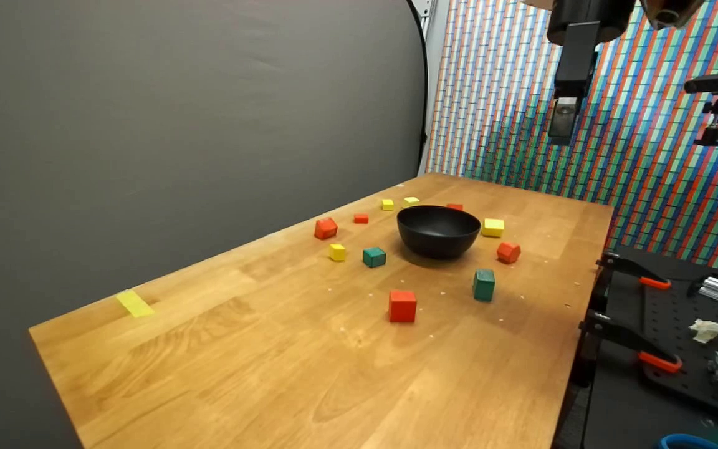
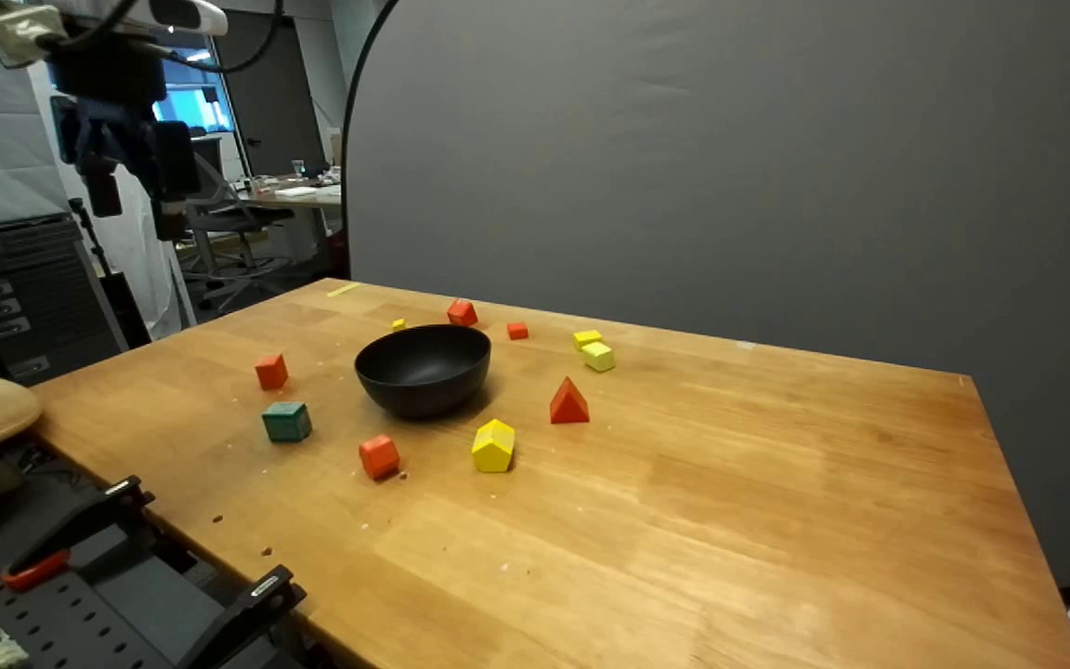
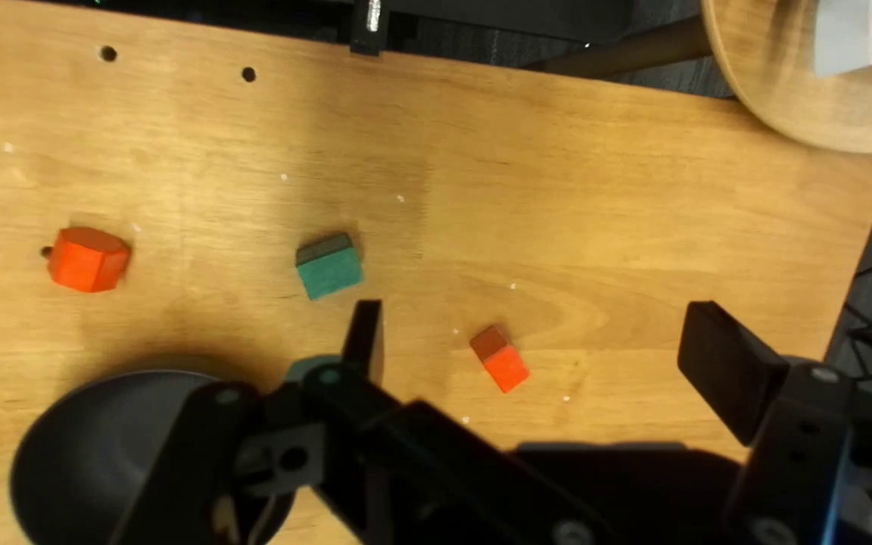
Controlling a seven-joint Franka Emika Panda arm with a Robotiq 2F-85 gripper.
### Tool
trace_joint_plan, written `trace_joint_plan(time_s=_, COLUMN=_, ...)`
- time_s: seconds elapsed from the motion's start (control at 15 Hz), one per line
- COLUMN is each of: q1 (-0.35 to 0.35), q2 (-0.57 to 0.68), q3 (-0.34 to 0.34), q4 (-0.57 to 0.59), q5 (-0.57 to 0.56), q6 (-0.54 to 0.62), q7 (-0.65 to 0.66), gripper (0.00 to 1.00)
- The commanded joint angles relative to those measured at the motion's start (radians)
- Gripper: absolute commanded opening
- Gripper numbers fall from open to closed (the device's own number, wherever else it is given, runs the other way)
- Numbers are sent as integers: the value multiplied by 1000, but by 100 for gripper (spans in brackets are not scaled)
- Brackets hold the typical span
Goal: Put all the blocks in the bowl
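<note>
Blocks (image 1: 374, 257) lie around bowl (image 1: 439, 243), none seen inside: task seems not yet begun, all left. In exterior view, red cube (image 1: 402, 307) at bowl's seven o'clock, green block (image 1: 483, 285) at five. Gripper (image 3: 538, 363) spread wide, nothing held.

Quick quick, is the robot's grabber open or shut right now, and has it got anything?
Gripper: open, fingers spread apart, holding nothing.

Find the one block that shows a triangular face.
The red block just right of the yellow pentagon-faced block in an exterior view: only its face shows three corners.
</note>
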Motion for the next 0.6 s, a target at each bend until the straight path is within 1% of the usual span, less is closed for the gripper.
trace_joint_plan(time_s=0.0, q1=12, q2=16, q3=-8, q4=8, q5=-1, q6=-1, q7=-3, gripper=100)
trace_joint_plan(time_s=0.13, q1=10, q2=25, q3=-8, q4=6, q5=-2, q6=-1, q7=-3, gripper=100)
trace_joint_plan(time_s=0.2, q1=-6, q2=53, q3=21, q4=4, q5=-30, q6=76, q7=27, gripper=100)
trace_joint_plan(time_s=0.33, q1=-1, q2=123, q3=50, q4=7, q5=-45, q6=253, q7=27, gripper=100)
trace_joint_plan(time_s=0.53, q1=10, q2=282, q3=82, q4=38, q5=-95, q6=491, q7=20, gripper=100)
